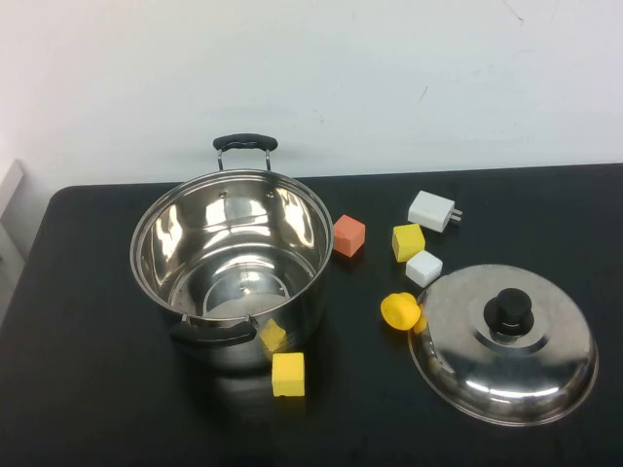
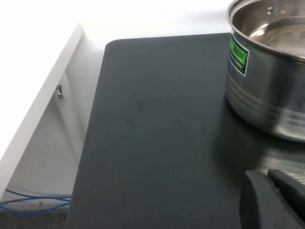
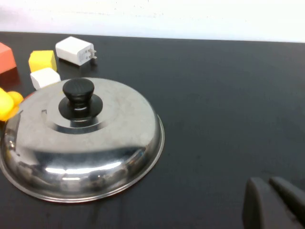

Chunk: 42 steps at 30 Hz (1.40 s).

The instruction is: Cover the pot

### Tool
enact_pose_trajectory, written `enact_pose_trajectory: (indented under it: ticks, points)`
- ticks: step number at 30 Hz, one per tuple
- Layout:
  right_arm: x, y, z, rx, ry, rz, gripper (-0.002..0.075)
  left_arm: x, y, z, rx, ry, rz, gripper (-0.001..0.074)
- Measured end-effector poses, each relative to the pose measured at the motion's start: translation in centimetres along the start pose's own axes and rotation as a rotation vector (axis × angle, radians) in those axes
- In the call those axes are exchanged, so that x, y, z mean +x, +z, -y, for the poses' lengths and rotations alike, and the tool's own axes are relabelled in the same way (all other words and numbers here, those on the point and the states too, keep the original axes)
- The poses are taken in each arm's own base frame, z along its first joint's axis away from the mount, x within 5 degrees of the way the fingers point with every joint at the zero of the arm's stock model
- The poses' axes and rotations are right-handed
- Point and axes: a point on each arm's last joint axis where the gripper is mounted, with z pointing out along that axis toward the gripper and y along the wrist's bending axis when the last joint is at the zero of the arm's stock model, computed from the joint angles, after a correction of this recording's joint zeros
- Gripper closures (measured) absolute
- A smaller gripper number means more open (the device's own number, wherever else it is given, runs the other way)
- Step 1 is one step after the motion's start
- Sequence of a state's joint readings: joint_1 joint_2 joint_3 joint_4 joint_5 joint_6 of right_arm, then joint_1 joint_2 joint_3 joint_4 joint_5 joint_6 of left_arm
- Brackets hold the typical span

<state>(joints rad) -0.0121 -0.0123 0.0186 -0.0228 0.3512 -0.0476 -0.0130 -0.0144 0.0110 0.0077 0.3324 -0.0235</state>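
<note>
You are looking at a large, deep, shiny stainless-steel pot [image 1: 234,263] with two black side handles, sitting open on the black table [image 1: 88,389], with nothing inside it. To the pot's right, well apart from it, a domed steel lid [image 1: 503,342] with a black knob [image 1: 508,307] is lying knob-up, flat on the table. Small yellow, orange and white blocks and a white plug adapter [image 1: 432,210] are scattering the gap between pot and lid.

Neither arm is showing in the high view. The right gripper [image 3: 276,202] is hanging high, well back from the lid, so you are working with the nearer arm there; the knob is lying ahead of it, axis upright. The left gripper [image 2: 274,200] is waiting high, well back from the pot. Both grippers are looking narrow, fingertips close together, holding nothing.
</note>
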Motion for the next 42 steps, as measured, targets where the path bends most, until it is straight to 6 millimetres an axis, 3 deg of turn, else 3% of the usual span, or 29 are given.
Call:
enact_pose_trajectory:
  ticks: [38, 42]
  points:
    - [0.00, 0.00, -0.01, -0.001, 0.002, 0.000, 0.0728, 0.00, 0.00, 0.00, 0.000, -0.002, 0.000, 0.0736]
    - [-0.11, -0.01, -0.47, -0.053, 0.192, 0.007, 0.0728, 0.00, 0.00, 0.00, 0.000, -0.002, 0.000, 0.0736]
